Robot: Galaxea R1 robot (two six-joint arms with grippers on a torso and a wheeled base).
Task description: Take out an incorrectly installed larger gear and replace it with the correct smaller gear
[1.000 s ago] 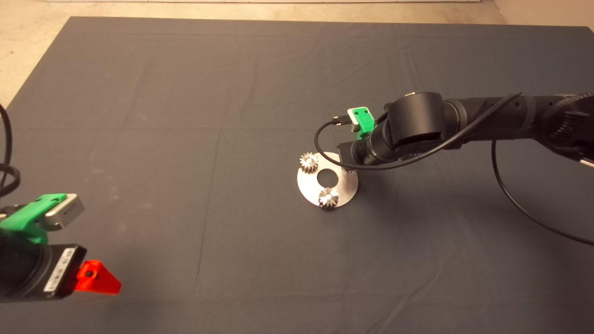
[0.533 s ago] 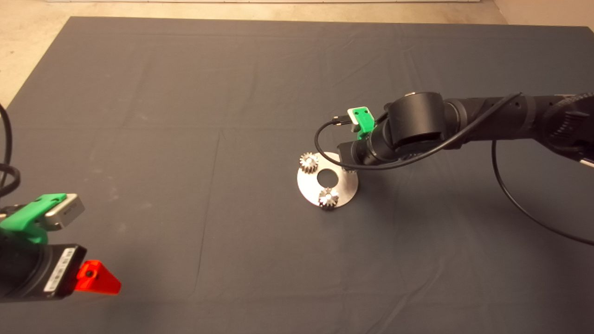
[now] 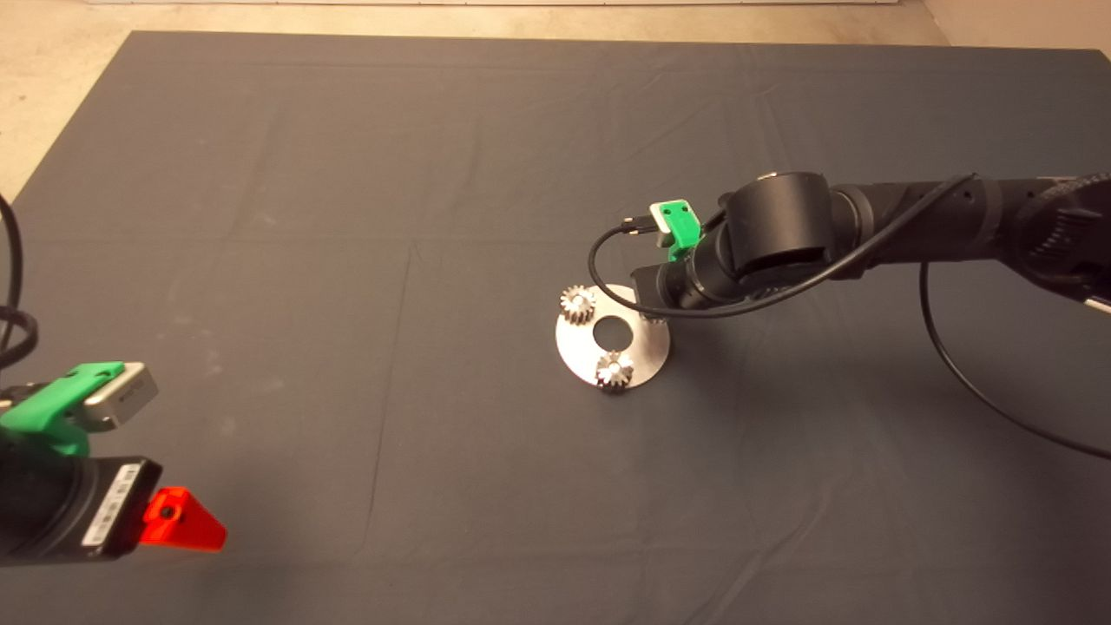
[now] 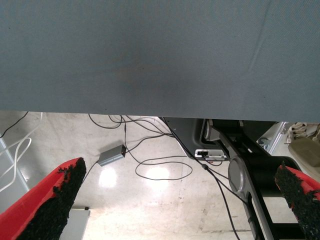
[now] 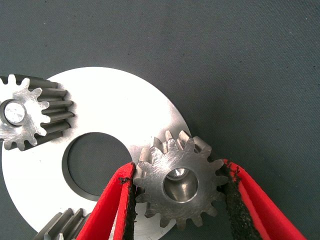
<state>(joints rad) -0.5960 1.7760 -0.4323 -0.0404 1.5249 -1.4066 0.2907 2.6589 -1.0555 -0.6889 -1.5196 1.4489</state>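
You are holding steady, nothing having shifted over the last second: your right gripper (image 5: 180, 200) is pinching the smaller gear (image 5: 179, 184) onto its peg at the disc's (image 5: 115, 112) edge, while your left gripper (image 4: 165, 200) is waiting wide open at the tabletop's (image 3: 347, 174) near-left corner.

Right gripper (image 5: 179, 192) pinches a gear (image 5: 179, 184) at the disc's (image 5: 117, 112) rim, beside its centre hole, another gear (image 5: 31, 111) pinned across the disc.
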